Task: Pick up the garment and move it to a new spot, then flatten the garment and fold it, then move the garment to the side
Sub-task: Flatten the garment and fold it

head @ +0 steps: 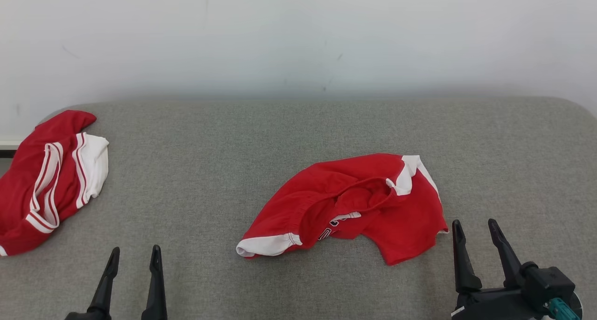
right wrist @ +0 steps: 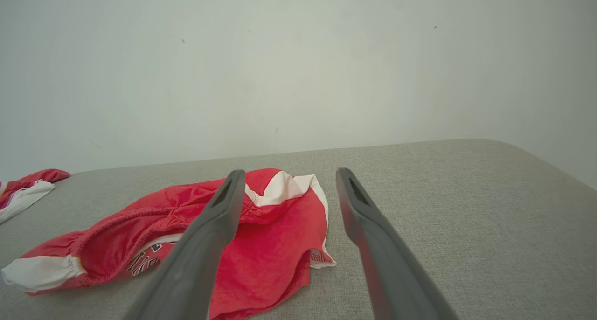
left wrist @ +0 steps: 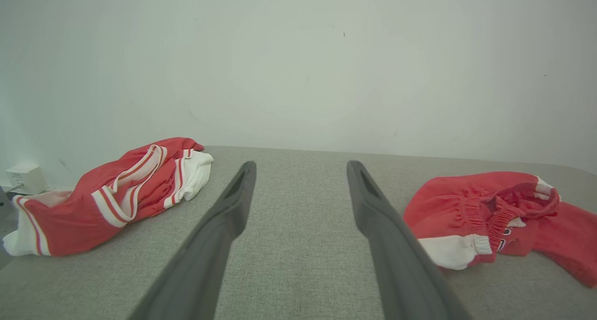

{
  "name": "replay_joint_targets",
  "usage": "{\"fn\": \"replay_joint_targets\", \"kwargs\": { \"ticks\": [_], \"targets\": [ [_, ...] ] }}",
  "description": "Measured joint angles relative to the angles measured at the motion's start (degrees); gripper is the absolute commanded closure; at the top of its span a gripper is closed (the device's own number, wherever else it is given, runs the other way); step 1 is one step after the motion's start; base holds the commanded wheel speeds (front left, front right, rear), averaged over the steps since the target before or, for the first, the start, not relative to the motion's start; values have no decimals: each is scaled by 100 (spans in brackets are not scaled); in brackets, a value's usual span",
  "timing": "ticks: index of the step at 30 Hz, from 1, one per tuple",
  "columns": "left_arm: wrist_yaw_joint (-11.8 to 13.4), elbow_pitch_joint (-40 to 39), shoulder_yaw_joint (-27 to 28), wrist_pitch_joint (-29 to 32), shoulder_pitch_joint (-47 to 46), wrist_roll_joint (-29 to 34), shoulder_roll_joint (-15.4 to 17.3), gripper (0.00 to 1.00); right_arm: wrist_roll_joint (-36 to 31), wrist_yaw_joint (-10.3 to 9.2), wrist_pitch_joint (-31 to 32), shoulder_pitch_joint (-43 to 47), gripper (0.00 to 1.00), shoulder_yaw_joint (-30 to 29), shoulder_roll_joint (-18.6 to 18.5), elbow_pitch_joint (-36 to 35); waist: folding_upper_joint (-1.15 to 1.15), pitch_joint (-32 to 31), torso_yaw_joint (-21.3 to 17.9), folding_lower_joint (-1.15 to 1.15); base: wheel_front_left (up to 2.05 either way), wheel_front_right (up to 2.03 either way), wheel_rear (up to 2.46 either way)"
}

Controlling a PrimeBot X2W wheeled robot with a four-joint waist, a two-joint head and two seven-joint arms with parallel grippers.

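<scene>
a crumpled red knit garment with white cuffs and a gathered elastic waistband lies near the middle of a grey, coarsely woven padded surface with rounded corners, backed by a plain white wall. the garment's long axis runs across the surface, slanting from a white-banded cuff at the near left to a white panel at the far right. the ruffled waistband gapes open along the middle, and a scrap of dark-and-white lettering shows in the fold beneath it. the right gripper, with two long, dark, tapered fingers held well apart, sits just beside the garment's right hem, clear of the cloth. the left gripper, its fingers likewise spread and empty, points up the surface well to the garment's left. at the far-left rim, well apart from both, a second red garment with white stripes lies bunched in soft folds.
</scene>
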Motion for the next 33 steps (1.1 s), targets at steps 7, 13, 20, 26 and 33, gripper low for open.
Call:
{"fn": "replay_joint_targets", "kwargs": {
  "ticks": [7, 13, 20, 26, 33],
  "targets": [
    [-4, 52, -3, 0, 0, 22, -8, 0, 10, 0, 0, 0, 0, 16, -16, 18, 0, -13, -25, 0, 0, 0, 0],
    [-30, 197, -397, 0, -201, 143, 40, 0, 32, 0, 1, -7, 0, 30, -18, 36, 0, 1, -38, 0, 0, 0, 0],
    [-38, 648, -1363, 0, -971, 67, 240, 0, 52, 0, 0, -65, 0, 143, -18, 86, 0, 52, -154, 0, 0, 0, 0],
    [-38, 1335, -2081, 0, -1627, -52, 272, 0, 93, 0, 0, -133, 0, 190, -14, 116, 0, 135, -350, 0, 0, 0, 0],
    [-40, 2114, -2553, 175, -2192, -94, 264, 0, 101, 0, 0, -248, 0, 144, 12, 53, 1, 347, -630, 0, 0, 0, 0]
  ]
}}
